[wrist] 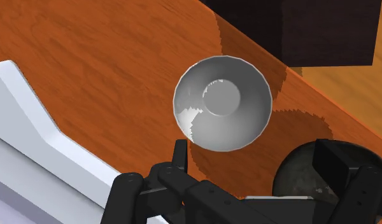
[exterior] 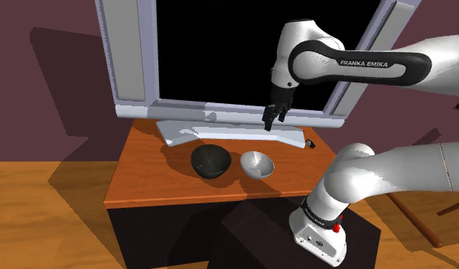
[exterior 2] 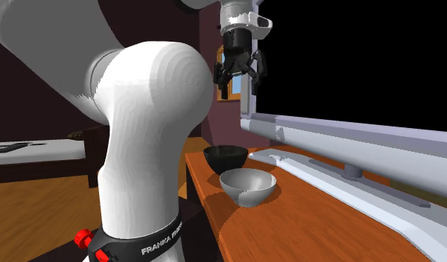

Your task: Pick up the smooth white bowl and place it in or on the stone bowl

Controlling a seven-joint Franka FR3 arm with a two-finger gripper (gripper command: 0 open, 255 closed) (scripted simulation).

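Nothing is done yet; the pale grey bowl [exterior: 257,163] sits on the bench [exterior: 144,179], just beside the dark stone bowl [exterior: 209,160], not in it; the pincer [exterior: 273,121] hangs above, spread and empty; grasping, lifting and placing are all left to do.

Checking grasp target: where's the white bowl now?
White bowl sits on the table, shoulder view's right of the dark bowl, in front of the monitor.
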